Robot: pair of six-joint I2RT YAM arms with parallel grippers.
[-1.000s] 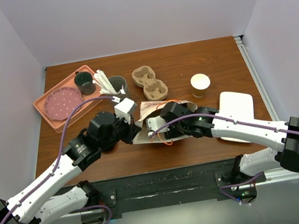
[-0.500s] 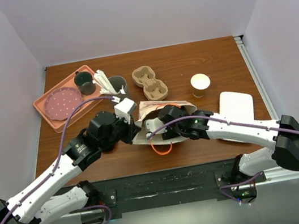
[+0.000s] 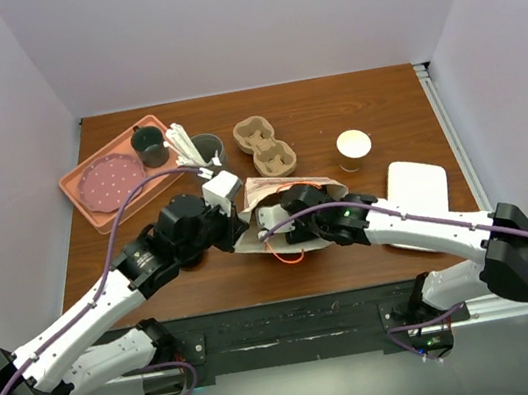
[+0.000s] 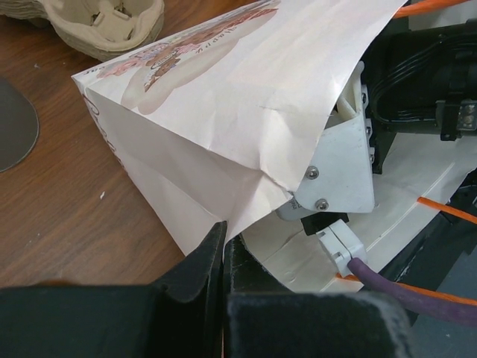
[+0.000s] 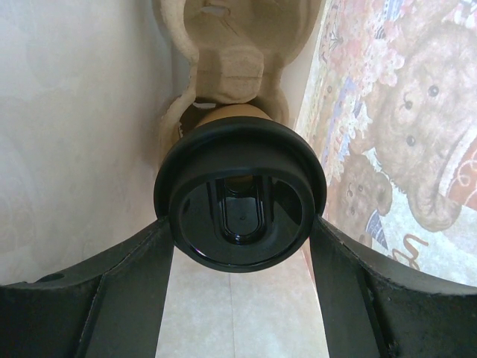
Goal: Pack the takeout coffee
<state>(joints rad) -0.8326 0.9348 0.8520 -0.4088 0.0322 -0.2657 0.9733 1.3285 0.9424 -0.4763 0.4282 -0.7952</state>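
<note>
currently we are judging this to be the packing step, with the coffee itself being packed. our left gripper [image 4: 222, 250] is pinching the upper rim of the paper bag [image 4: 223, 97], its jaws pressed fully together on the paper. the bag is standing upright on the table [image 3: 369, 99] with its mouth facing up. our right gripper [image 5: 242, 222] is reaching in at that mouth. its fingers are standing wide apart and touching both sides of a round black disc [image 5: 238, 142], which looks like a lid, with a sliver of tan-brown showing behind it. the disc is sitting on the takeout coffee. past it a cardboard cup carrier [image 5: 231, 63] is showing inside the bag, and from above another is lying just behind the bag. another cup is standing upright on the wood to the right of that other carrier, apart from the bag and from both grippers, so it is sitting in neither carrier nor bag. we are thinking the next move is calling for the right arm to lower the held cup into the carrier in the bag, let go, and back out without dragging the paper. the grasp is needing to stay around the cup's sides, lightly enough not to crush it and with the cup level, while the left side is holding the mouth wide.
</note>
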